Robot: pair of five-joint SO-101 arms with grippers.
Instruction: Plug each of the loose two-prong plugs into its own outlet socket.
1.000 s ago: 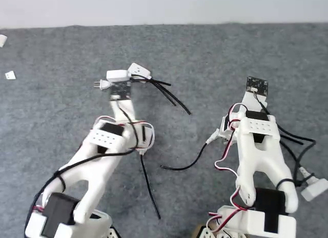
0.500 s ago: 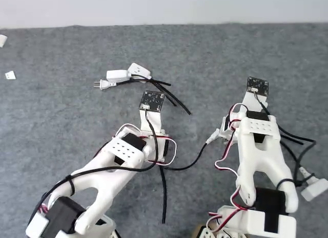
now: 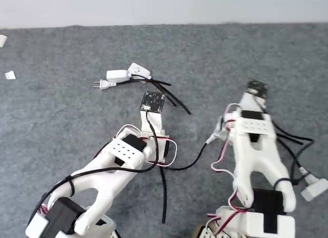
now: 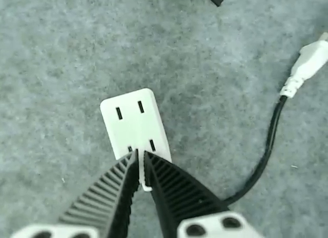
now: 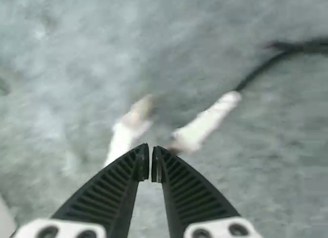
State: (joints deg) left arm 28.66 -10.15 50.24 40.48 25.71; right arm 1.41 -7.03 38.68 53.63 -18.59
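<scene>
Left hand (image 4: 139, 158) and right hand (image 5: 150, 153) were pressed together, empty. The plug (image 3: 105, 84), toward ten o'clock, seemed light, rigid; pinch its body, not the limp cord (image 3: 164, 92).

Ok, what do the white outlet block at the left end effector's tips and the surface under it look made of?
The outlet block looks like moulded white plastic: smooth, slightly glossy, with rounded corners and crisp slots. The table surface looks like grey felt or short-pile carpet: mottled, fuzzy and matte. I can't tell which of the two it is.
</scene>
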